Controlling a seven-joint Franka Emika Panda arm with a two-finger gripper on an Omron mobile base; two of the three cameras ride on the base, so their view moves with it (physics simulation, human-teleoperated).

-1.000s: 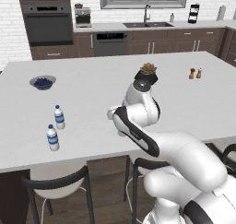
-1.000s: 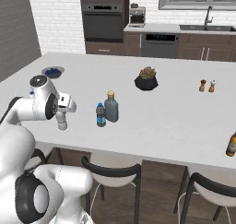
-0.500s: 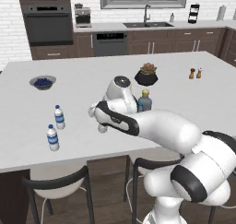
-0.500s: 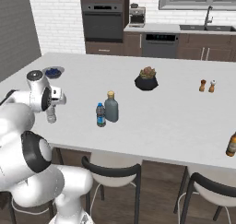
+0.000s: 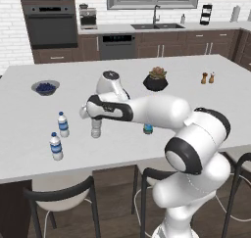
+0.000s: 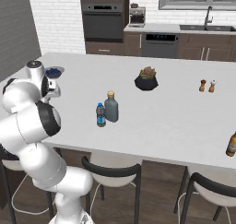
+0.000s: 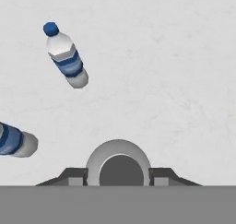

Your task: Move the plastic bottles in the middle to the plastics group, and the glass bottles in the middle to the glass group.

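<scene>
Gripping the small clear greyish unlabelled plastic bottle (image 5: 96, 128) upright on the white bench (image 5: 147, 149), the gripper (image 7: 118, 172) stands near two blue-labelled water bottles (image 5: 62, 124).

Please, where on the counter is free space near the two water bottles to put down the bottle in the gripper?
The gripper holds the clear bottle right of the water bottles. The counter is bare between them and the dark bottle. It is crowded only close around the water bottles.
</scene>
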